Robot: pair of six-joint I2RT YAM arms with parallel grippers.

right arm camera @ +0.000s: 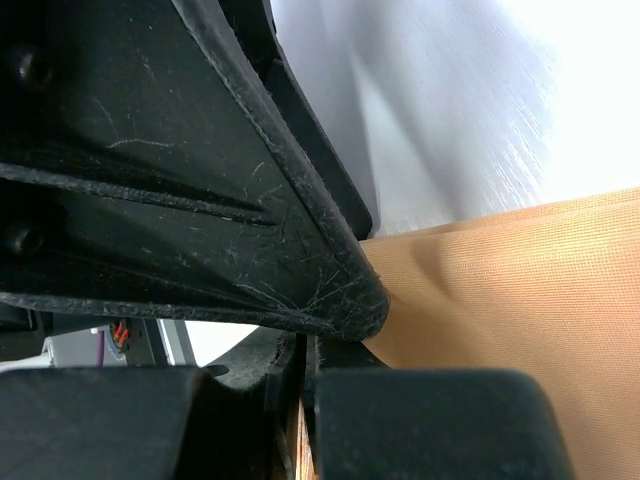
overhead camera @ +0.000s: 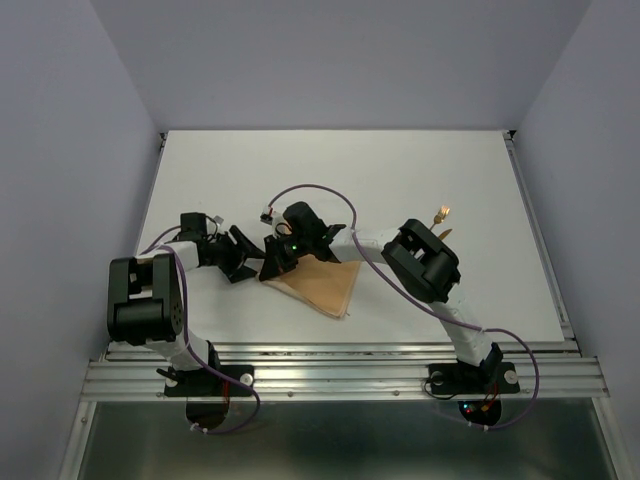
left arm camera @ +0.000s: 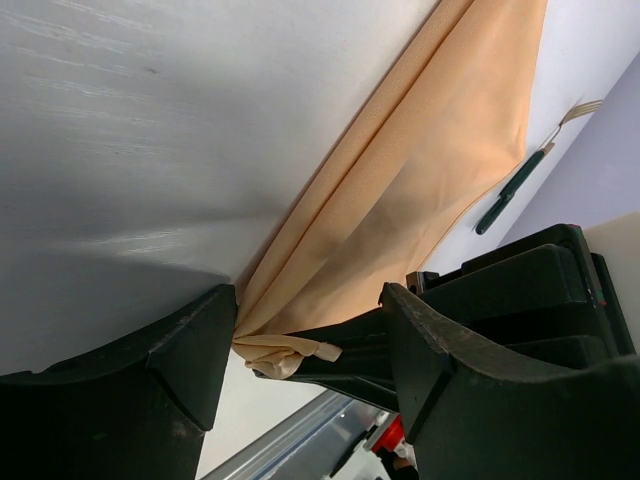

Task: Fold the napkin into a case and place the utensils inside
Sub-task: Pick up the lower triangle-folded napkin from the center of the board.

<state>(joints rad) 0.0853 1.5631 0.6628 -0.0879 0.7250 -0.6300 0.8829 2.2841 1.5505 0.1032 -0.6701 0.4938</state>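
Lying folded into a triangle mid-worktop (overhead camera: 250, 170), toward the near edge: napkin (overhead camera: 318, 288). Clamped tight on its left corner: right gripper (right arm camera: 305, 370). Spread wide around that same corner, gripping nothing: left gripper (left arm camera: 310, 300). Shown whole from the left wrist alone: gold-headed, dark-handled fork (left arm camera: 520, 178) beyond the cloth.

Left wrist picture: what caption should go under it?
Open left gripper straddling the peach napkin corner, fork lying beyond.
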